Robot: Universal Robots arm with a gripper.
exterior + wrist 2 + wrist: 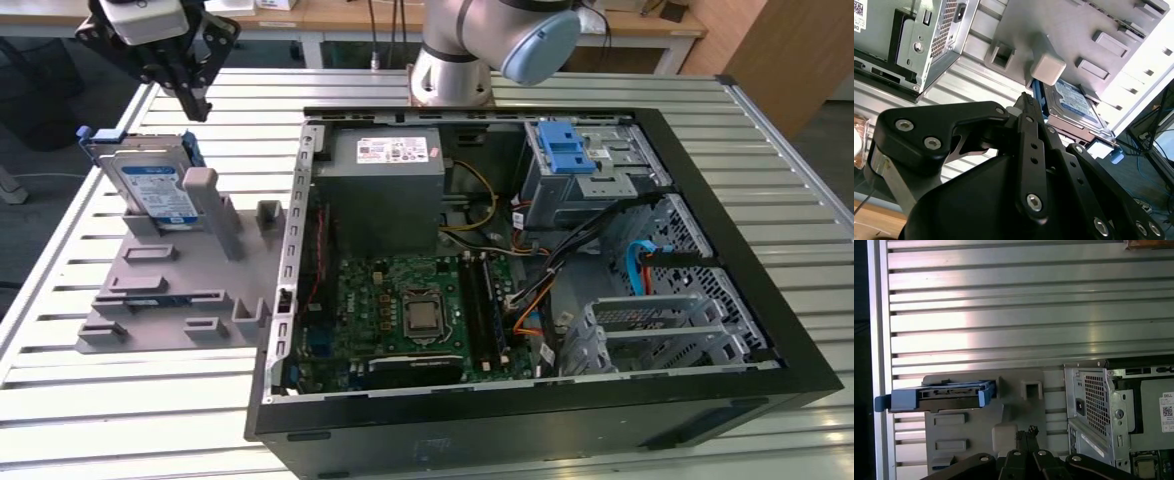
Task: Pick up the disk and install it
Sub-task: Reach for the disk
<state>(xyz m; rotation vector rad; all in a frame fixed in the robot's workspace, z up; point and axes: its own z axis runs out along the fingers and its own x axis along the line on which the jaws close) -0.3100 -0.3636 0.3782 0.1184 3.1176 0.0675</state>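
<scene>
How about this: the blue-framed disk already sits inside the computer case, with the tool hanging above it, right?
No. The disk stands upright in the grey holder outside the case, on the exterior view's left, as the exterior view shows. The tool does hang above it.

Sticker [384, 151] on power supply [387, 205], label [158, 195] on disk [134, 172]: print unreadable.

Ext. overview; wrist cams near disk [941, 395]
</scene>
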